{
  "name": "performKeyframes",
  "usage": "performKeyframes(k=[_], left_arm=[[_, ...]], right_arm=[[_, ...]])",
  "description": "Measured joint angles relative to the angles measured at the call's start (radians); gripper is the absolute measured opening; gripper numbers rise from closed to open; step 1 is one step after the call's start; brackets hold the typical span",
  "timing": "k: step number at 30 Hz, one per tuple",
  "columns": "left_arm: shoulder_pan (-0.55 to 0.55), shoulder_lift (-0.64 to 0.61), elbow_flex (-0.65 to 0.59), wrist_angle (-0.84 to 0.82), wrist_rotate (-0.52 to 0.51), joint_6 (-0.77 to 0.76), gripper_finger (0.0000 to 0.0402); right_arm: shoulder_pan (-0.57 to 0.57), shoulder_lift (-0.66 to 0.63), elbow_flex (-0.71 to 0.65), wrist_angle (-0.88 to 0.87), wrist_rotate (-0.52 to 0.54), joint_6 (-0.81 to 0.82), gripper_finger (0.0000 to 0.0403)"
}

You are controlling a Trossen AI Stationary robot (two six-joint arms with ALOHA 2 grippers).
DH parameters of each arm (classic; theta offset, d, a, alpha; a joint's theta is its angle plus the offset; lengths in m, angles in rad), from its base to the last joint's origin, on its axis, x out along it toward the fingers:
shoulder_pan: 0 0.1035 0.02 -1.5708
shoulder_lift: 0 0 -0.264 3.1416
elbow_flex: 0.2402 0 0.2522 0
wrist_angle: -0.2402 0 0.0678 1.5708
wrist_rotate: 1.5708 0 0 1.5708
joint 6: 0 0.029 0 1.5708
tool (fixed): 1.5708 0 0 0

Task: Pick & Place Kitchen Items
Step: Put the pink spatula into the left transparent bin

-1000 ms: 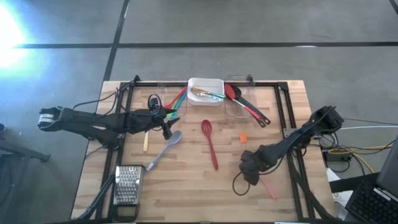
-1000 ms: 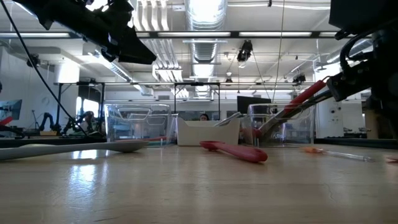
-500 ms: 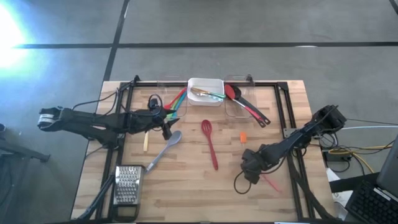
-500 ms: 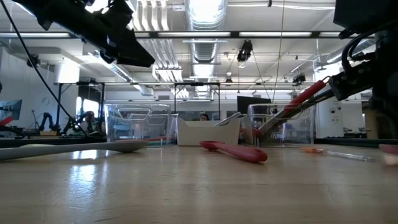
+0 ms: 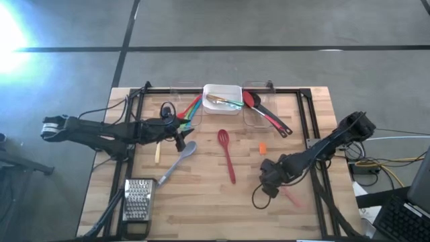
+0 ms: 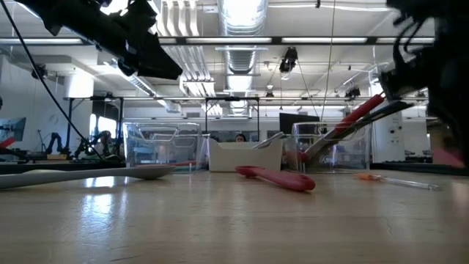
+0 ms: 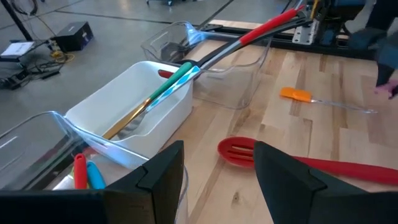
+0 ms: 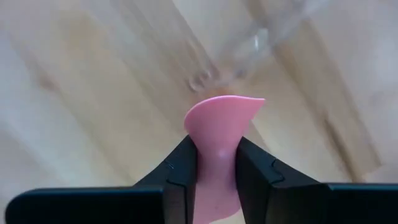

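The right wrist view shows the right gripper (image 8: 216, 163) clamped on a pink spatula (image 8: 219, 134), fingers pressed against both sides of its neck. The high view places this gripper (image 5: 271, 176) on the wooden table's (image 5: 201, 208) right side, the spatula's pink handle (image 5: 291, 197) trailing beside it.

The left gripper (image 5: 180, 128) hovers near the clear left bin (image 5: 176, 94). The left wrist view shows its fingers (image 7: 283, 180) apart and empty, left of the red slotted spoon (image 7: 311, 163), with the white tray (image 7: 134, 109) of utensils ahead.
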Motion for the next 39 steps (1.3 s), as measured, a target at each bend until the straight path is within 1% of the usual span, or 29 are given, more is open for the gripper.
performKeyframes(k=[4, 7, 9, 14, 17, 20, 21, 24, 26, 28, 30, 33, 35, 36, 39], left_arm=[[0.0, 0.0, 0.0, 0.001, 0.031, -0.009, 0.0197], [0.0, 0.003, 0.0, 0.003, 0.046, -0.037, 0.0197], [0.0, 0.013, 0.0, 0.009, 0.073, -0.058, 0.0197], [0.0, 0.075, 0.0, 0.058, 0.189, -0.086, 0.0197], [0.0, 0.128, 0.0, 0.148, 0.253, -0.075, 0.0197], [-0.002, 0.182, 0.0, 0.288, 0.281, -0.05, 0.0197], [-0.002, 0.202, 0.0, 0.337, 0.306, -0.045, 0.0197], [-0.001, 0.263, 0.0, 0.472, 0.42, -0.027, 0.0197], [-0.002, 0.305, 0.013, 0.53, 0.49, -0.026, 0.0197], [-0.002, 0.346, 0.039, 0.555, 0.533, -0.026, 0.0197], [-0.002, 0.388, 0.069, 0.568, 0.541, -0.021, 0.0197], [-0.001, 0.448, 0.126, 0.569, 0.565, -0.035, 0.0197], [0.011, 0.48, 0.167, 0.57, 0.605, -0.113, 0.0197], [0.019, 0.494, 0.187, 0.57, 0.648, -0.159, 0.0197], [0.046, 0.535, 0.249, 0.572, 0.846, -0.283, 0.0197]], right_arm=[[-0.001, -0.047, 0.039, -0.039, 0.065, -0.015, 0.0071], [-0.001, -0.088, 0.086, -0.078, 0.135, -0.026, 0.0071], [-0.002, -0.103, 0.114, -0.112, 0.186, -0.042, 0.0071], [-0.018, -0.135, 0.216, -0.157, 0.324, -0.122, 0.0071], [-0.029, -0.14, 0.283, -0.157, 0.425, -0.204, 0.0071], [-0.029, -0.145, 0.356, -0.144, 0.542, -0.305, 0.0071], [-0.029, -0.146, 0.375, -0.132, 0.575, -0.345, 0.0071], [-0.029, -0.148, 0.416, -0.052, 0.669, -0.477, 0.0071], [-0.029, -0.153, 0.433, 0.021, 0.727, -0.578, 0.0071], [-0.03, -0.157, 0.444, 0.119, 0.772, -0.693, 0.007], [-0.031, -0.157, 0.448, 0.232, 0.792, -0.825, 0.007], [-0.031, -0.153, 0.447, 0.392, 0.785, -1.025, 0.007], [-0.031, -0.149, 0.447, 0.449, 0.762, -1.132, 0.007], [-0.031, -0.149, 0.447, 0.466, 0.742, -1.176, 0.007], [-0.031, -0.144, 0.446, 0.483, 0.689, -1.289, 0.007]])
